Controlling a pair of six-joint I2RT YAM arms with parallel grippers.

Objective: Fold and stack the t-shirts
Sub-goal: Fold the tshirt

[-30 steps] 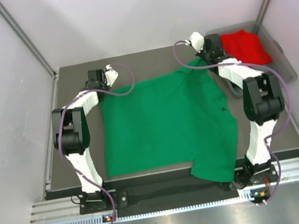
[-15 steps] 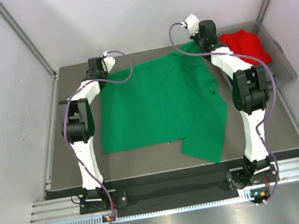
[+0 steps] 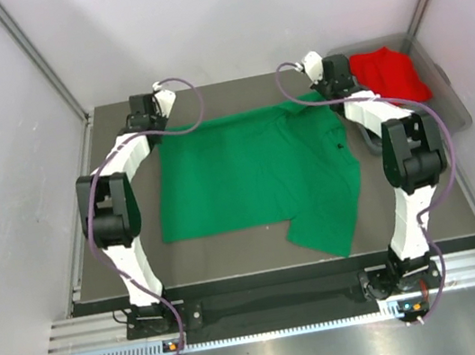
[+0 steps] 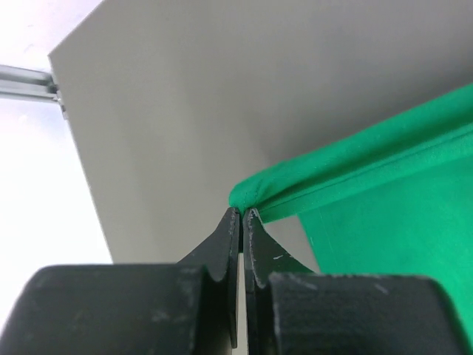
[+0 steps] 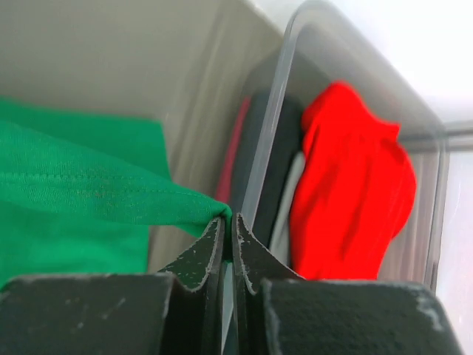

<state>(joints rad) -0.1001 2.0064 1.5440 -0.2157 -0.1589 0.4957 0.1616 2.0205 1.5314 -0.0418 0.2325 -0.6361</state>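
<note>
left gripper (image 4: 242, 214): clenched on green shirt (image 3: 246, 171) corner | right gripper (image 5: 228, 222): clenched on another corner, just beside bin (image 3: 456, 109) | green shirt: spread left of bin | red shirt (image 3: 393, 74): inside bin

The green t-shirt (image 3: 255, 174) covers most of the middle of the table (image 3: 223, 255), leaving bare strips along the near edge, the left side and the far edge. The clear plastic bin (image 3: 451, 103), holding the red t-shirt (image 3: 392, 74), blocks the far right corner just beside the right gripper (image 5: 228, 218). The enclosure walls (image 3: 1, 180) close in on the left, right and far sides.
</note>
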